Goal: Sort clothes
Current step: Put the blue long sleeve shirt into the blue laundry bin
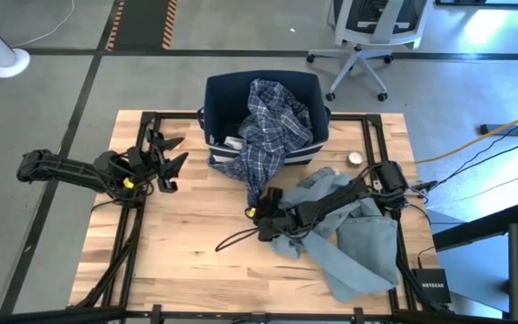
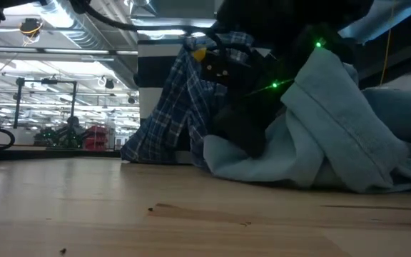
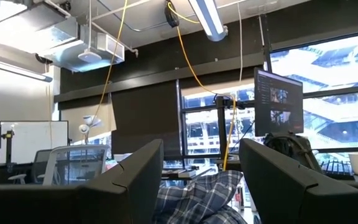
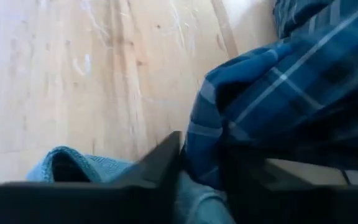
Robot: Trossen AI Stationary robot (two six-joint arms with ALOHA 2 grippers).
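Plaid shirt [image 1: 272,130] spills from the navy bin [image 1: 218,94] at the bench's far edge; right tool [image 1: 261,209] is closing on its hanging end beside the grey-blue garment [image 1: 362,243]. Left tool [image 1: 171,162] gapes empty near the left edge.

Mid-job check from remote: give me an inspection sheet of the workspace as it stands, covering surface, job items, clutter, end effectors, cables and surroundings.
Surface: wooden table, bare at its left and front.
Job's things: plaid shirt hanging out of the navy bin onto the table; light grey-blue garment heaped at right.
Clutter: small round object near the bin.
End effectors: left end effector open, waiting at the table's left; right end effector low at the plaid shirt's hanging end, fingers either side of the cloth.
Cables: black cables on the table; yellow cable at right.
Surroundings: office chair behind the table.
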